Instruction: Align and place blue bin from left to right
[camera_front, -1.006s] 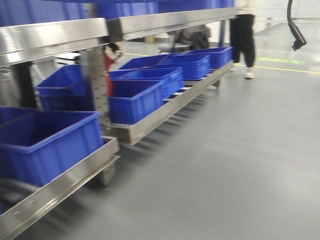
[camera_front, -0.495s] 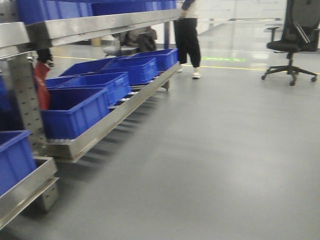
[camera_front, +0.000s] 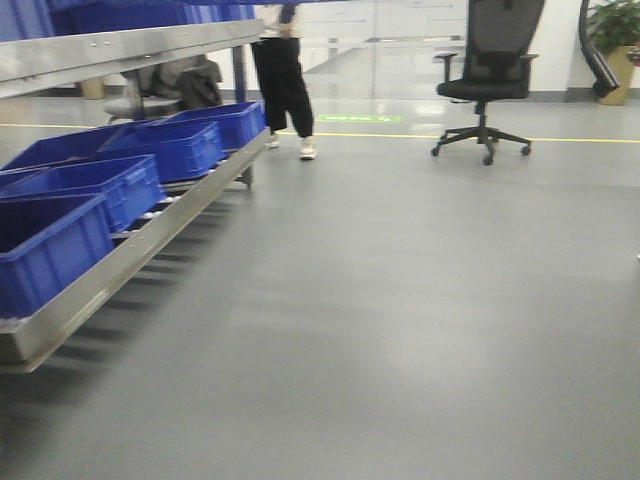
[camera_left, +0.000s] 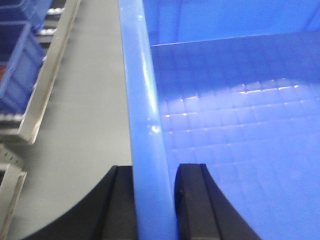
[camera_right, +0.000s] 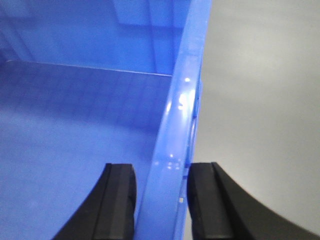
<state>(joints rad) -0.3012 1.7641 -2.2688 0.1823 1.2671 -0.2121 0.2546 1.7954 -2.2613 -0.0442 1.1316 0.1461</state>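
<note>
Bin (camera_left: 240, 125), one, blue, rims pinched by left gripper (camera_left: 152, 175), right gripper (camera_right: 160, 172), one chair (camera_front: 485, 80)

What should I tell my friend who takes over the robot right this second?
Left gripper: shut on the blue bin, clamping its left rim.
Right gripper: shut on the same bin's right rim.
The bin is held between both arms, not on the rack; bare floor shows beside it in both wrist views.
Other blue bins sit in a row on the low metal rack, at the left of the front view.
Done: bin gripped.
Left: carry it away from the rack.
</note>
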